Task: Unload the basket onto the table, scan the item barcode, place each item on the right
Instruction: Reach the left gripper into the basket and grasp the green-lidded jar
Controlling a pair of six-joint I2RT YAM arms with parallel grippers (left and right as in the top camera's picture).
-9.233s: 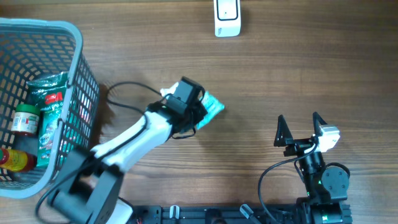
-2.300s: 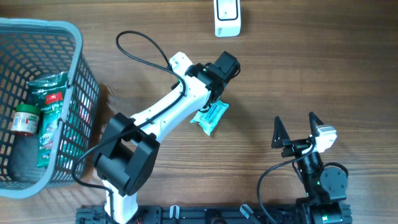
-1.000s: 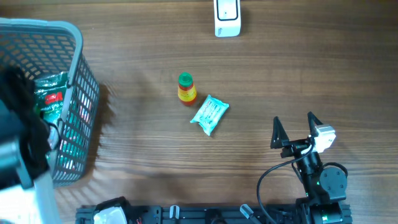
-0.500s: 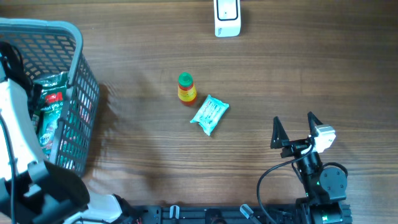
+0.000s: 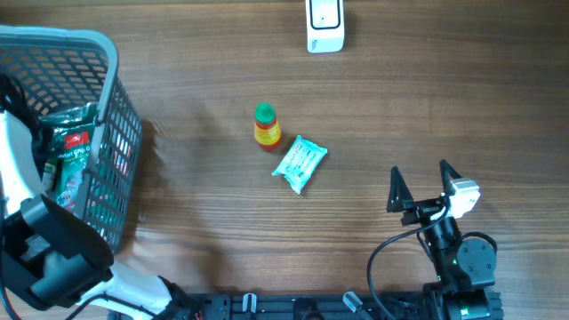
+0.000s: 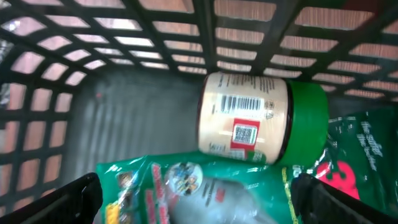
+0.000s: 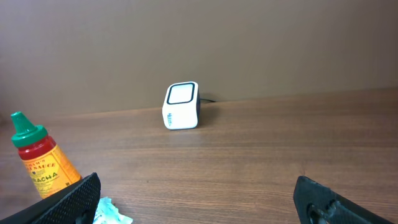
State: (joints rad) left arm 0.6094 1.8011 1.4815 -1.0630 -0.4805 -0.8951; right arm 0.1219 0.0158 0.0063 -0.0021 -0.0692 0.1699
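Left gripper gapes empty inside the basket — green-lidded jar and green packet just ahead — arm bent down over its rim.

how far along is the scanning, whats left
Seemingly done: sauce bottle and teal packet sit out on the table. In hand: open left gripper hovers over a green-lidded jar in the basket, holding nothing. Left: that jar and the green packet.

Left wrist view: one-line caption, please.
Open left pincer above a green-lidded jar lying beside a green packet inside the basket.
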